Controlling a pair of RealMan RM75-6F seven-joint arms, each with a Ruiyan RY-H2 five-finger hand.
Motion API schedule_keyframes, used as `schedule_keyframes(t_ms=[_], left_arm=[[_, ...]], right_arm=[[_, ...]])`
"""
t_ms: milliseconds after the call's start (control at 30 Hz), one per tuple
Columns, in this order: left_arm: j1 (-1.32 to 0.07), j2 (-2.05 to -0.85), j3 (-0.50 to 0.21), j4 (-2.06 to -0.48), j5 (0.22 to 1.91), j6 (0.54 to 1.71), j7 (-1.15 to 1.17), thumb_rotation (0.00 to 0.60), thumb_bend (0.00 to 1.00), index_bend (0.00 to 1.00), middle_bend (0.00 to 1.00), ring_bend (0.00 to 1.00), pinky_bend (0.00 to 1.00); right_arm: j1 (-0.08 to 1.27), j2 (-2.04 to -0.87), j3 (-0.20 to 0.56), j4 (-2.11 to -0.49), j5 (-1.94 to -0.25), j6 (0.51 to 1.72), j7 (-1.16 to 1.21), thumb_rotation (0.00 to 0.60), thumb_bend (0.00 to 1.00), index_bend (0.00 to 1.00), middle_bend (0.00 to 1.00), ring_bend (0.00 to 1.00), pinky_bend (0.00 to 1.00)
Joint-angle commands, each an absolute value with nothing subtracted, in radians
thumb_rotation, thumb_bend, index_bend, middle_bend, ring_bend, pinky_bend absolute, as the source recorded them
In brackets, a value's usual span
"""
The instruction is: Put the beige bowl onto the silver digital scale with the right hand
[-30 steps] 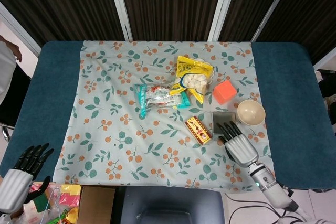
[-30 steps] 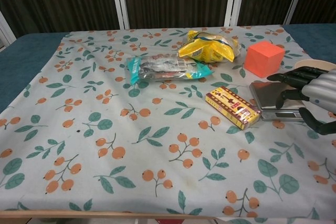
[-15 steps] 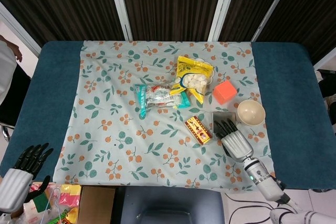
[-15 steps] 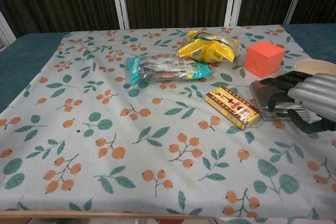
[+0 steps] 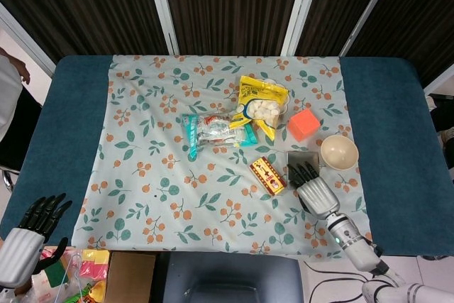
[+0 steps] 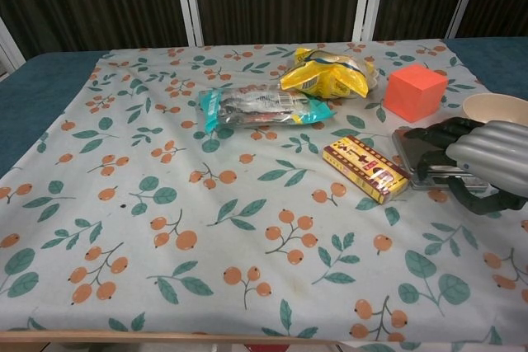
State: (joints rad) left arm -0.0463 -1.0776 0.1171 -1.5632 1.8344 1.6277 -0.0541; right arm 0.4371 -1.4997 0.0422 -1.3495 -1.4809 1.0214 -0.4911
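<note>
The beige bowl (image 5: 338, 152) stands upright on the floral cloth at the right, also seen at the right edge of the chest view as the bowl (image 6: 495, 107). Just left of it lies the silver digital scale (image 5: 301, 157), low and flat, scale (image 6: 412, 146). My right hand (image 5: 316, 191) hovers over the scale's near part with fingers stretched and slightly curled, holding nothing; in the chest view the right hand (image 6: 477, 157) covers most of the scale and stays apart from the bowl. My left hand (image 5: 28, 235) hangs off the table's near left corner, fingers apart and empty.
An orange cube (image 5: 303, 124) sits just behind the scale, and a red-and-yellow box (image 5: 268, 175) lies close on its left. A yellow snack bag (image 5: 261, 103) and a teal-ended packet (image 5: 213, 131) lie mid-table. The blue table edge (image 5: 397, 175) runs right of the bowl.
My right hand has shifted slightly left and forward over the scale, uncovering more of the bowl in the chest view. The bowl, scale and left hand have not moved.
</note>
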Motion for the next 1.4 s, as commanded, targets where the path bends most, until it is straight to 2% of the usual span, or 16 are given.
schedule_keyframes(t_ms=[33,1033,1333,1400], left_arm=[[-0.047,-1.078,0.119,-1.563,1.837,1.626,-0.052,0.6,0.45,0.0,0.0,0.01,0.09],[-0.041,-1.077,0.123,-1.563,1.848,1.64,-0.053,0.6,0.45,0.0,0.0,0.01,0.09],[-0.038,-1.08,0.124,-1.56,1.856,1.646,-0.051,0.6,0.45,0.0,0.0,0.01,0.09],[-0.038,-1.08,0.124,-1.559,1.857,1.649,-0.051,0.6,0.45,0.0,0.0,0.01,0.09]], right_arm=[[0.439,-1.502,0.039,-1.347,-1.479,1.023,-0.492,0.6,0.85,0.45,0.0,0.0,0.0],[0.449,-1.502,0.01,-1.342,-1.453,1.045,-0.479,0.6,0.85,0.45,0.0,0.0,0.0],[0.432,-1.435,0.022,-1.383,-1.471,1.11,-0.399,0.6,0.84,0.39,0.0,0.0,0.0],[0.428,-1.417,0.028,-1.397,-1.47,1.122,-0.384,0.6,0.81,0.37,0.0,0.0,0.0]])
